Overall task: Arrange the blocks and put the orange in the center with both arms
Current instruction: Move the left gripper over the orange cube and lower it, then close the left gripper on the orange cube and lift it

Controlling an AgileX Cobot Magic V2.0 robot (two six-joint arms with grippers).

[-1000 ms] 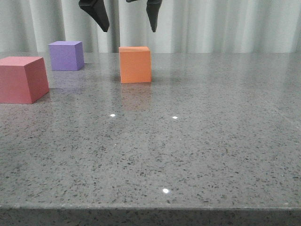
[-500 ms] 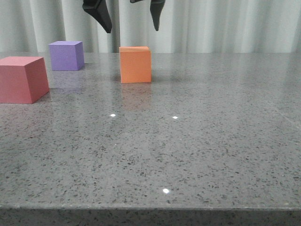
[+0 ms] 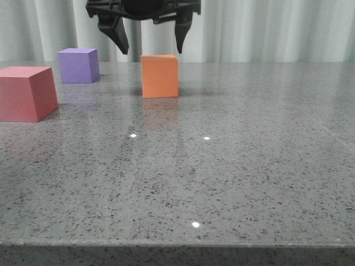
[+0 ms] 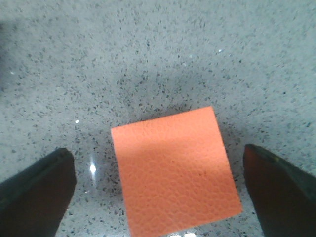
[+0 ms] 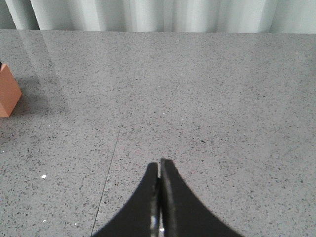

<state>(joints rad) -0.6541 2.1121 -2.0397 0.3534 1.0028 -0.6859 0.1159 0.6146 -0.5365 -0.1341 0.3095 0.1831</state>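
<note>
The orange cube (image 3: 160, 76) stands on the grey speckled table (image 3: 249, 166), left of the middle at the back. My left gripper (image 3: 152, 50) hangs just above it, open, one pointed finger on each side of the cube's top and not touching it. Seen from the left wrist, the orange cube (image 4: 174, 170) lies between the spread fingers (image 4: 37, 190) of the left gripper (image 4: 158, 190). The purple cube (image 3: 79, 65) sits at the far left back. The pink-red cube (image 3: 26, 93) is at the left edge, nearer. My right gripper (image 5: 159, 165) is shut on nothing, over bare table; the orange cube (image 5: 7, 93) shows at that view's edge.
A pale curtain (image 3: 266, 30) hangs behind the table's far edge. The table's front edge (image 3: 177, 244) runs across the bottom of the front view. A thin seam line (image 5: 111, 163) crosses the tabletop near the right gripper.
My left gripper has come down toward the orange cube, its body now showing in the front view. The cubes have not moved.
</note>
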